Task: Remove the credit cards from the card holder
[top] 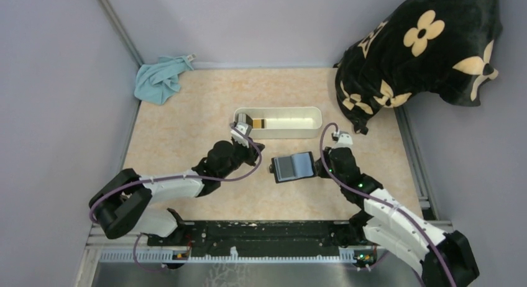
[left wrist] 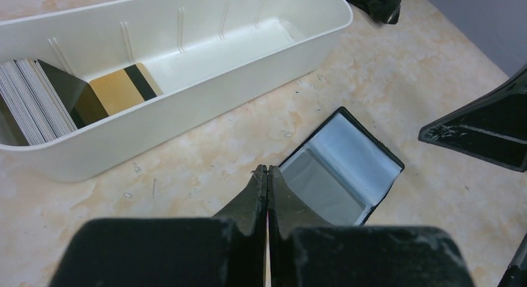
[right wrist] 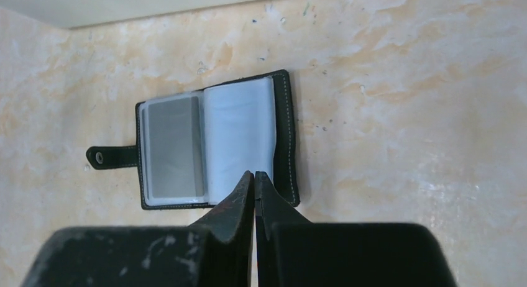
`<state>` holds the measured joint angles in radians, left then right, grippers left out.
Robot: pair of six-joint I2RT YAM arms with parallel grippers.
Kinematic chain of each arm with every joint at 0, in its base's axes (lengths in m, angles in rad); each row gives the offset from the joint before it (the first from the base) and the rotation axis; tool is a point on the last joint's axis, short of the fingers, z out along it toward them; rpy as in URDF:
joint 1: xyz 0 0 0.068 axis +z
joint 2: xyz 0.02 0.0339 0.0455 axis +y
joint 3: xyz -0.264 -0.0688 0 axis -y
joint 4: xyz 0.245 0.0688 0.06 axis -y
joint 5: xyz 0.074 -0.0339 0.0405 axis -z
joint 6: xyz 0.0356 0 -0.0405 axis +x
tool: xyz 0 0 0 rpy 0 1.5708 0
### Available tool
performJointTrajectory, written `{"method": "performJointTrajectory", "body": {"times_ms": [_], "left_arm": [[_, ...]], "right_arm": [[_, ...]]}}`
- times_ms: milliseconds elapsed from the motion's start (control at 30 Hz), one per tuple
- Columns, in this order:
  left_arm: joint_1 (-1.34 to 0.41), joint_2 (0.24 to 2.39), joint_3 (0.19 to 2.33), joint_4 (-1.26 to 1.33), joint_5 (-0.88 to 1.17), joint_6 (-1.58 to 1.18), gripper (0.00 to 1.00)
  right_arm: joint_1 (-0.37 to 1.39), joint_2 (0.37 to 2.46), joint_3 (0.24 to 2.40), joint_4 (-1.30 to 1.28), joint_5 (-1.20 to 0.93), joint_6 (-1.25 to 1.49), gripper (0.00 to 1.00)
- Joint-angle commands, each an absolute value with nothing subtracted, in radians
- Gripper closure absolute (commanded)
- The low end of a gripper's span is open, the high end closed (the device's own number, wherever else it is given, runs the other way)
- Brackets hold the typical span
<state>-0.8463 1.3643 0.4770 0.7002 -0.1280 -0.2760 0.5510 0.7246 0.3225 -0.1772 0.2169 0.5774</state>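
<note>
The card holder point(top: 293, 167) lies open on the table, black outside with a pale blue inside. It also shows in the left wrist view point(left wrist: 339, 169) and the right wrist view point(right wrist: 211, 144). One grey credit card point(right wrist: 174, 147) sits in its left slot. My left gripper point(left wrist: 267, 169) is shut and empty, its tips just off the holder's left corner point(top: 260, 150). My right gripper point(right wrist: 255, 174) is shut, its tips over the holder's right half near the edge point(top: 318, 166). Nothing shows between its fingers.
A white oblong tray point(top: 279, 135) stands just behind the holder, with a stack of cards point(left wrist: 31, 100) and a gold card point(left wrist: 121, 88) at its left end. A blue cloth point(top: 163, 77) lies far left. A black flowered cushion point(top: 422, 45) fills the far right corner.
</note>
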Motion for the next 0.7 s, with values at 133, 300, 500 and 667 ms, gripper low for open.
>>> {"method": "performJointTrajectory", "body": {"times_ms": [133, 300, 500, 667], "left_arm": [[-0.817, 1.288, 0.433, 0.701, -0.196, -0.423, 0.55], [-0.681, 1.316, 0.478, 0.526, -0.059, -0.513, 0.03], [-0.669, 1.261, 0.426, 0.520, -0.159, -0.504, 0.02], [-0.658, 1.264, 0.424, 0.511, -0.162, -0.494, 0.01]], "right_arm": [[0.646, 1.052, 0.510, -0.023, 0.186, 0.451, 0.71], [0.766, 1.250, 0.655, -0.032, 0.267, 0.423, 0.38], [0.853, 1.399, 0.771, -0.065, 0.308, 0.407, 0.38], [0.899, 1.501, 0.829, -0.095, 0.344, 0.397, 0.40]]}}
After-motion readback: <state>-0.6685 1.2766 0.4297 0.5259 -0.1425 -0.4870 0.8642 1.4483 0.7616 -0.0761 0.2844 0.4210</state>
